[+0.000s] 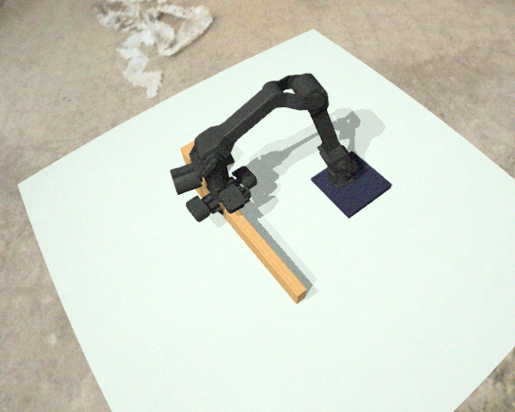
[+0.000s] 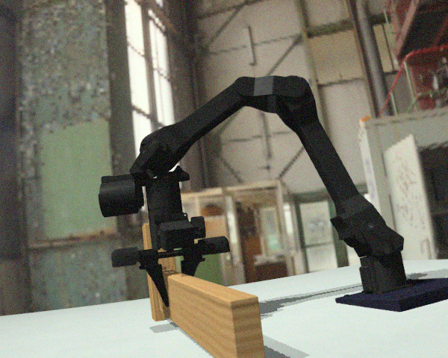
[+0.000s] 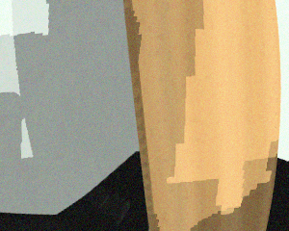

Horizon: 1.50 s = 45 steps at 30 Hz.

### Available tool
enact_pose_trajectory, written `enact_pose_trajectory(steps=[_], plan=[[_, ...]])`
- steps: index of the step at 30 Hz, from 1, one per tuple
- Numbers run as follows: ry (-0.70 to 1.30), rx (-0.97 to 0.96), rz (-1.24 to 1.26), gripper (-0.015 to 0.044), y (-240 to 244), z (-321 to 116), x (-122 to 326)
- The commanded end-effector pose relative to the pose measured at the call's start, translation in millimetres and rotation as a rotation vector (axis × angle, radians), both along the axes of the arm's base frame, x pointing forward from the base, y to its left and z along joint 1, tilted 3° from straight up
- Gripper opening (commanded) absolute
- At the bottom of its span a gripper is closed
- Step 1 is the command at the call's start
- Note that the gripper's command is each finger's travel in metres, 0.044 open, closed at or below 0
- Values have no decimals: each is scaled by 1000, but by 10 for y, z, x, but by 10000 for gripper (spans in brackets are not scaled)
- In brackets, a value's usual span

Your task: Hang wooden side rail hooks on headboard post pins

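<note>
The wooden side rail [image 1: 263,251] [image 2: 207,308] [image 3: 231,106] runs from the post toward the front. Its far end is nearest the cameras; its underside there is cut off in the exterior view. The headboard post [image 1: 186,149] [image 2: 154,302] stands upright behind the gripper, partly covered by the arm. My gripper [image 1: 224,209] [image 2: 175,289] is shut on the rail near its post end, one finger on each side. The rail's post end is right at the post, but the gripper hides the join. The hooks, slot and pins cannot be seen, so I cannot tell whether the hooks sit on the pins.
The arm's dark blue base plate [image 1: 349,202] [image 2: 399,302] lies to the right of the rail. The arm arches from it over to the post, with its wrist close beside the post. Shadows of the arm and rail fall on the white table [image 1: 169,310] [image 2: 81,327].
</note>
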State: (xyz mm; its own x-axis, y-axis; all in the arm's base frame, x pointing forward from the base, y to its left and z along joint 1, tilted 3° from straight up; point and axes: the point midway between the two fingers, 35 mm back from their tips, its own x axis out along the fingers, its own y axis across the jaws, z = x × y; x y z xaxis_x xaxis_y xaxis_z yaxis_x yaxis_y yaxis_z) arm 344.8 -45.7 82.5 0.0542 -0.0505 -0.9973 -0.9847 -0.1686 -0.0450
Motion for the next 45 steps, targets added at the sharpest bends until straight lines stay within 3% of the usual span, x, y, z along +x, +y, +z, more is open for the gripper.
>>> enact_pose_trajectory(steps=[1, 45], plan=[[-7, -4, 2, 0, -16, 18, 4], [-7, -4, 2, 0, -43, 17, 33]])
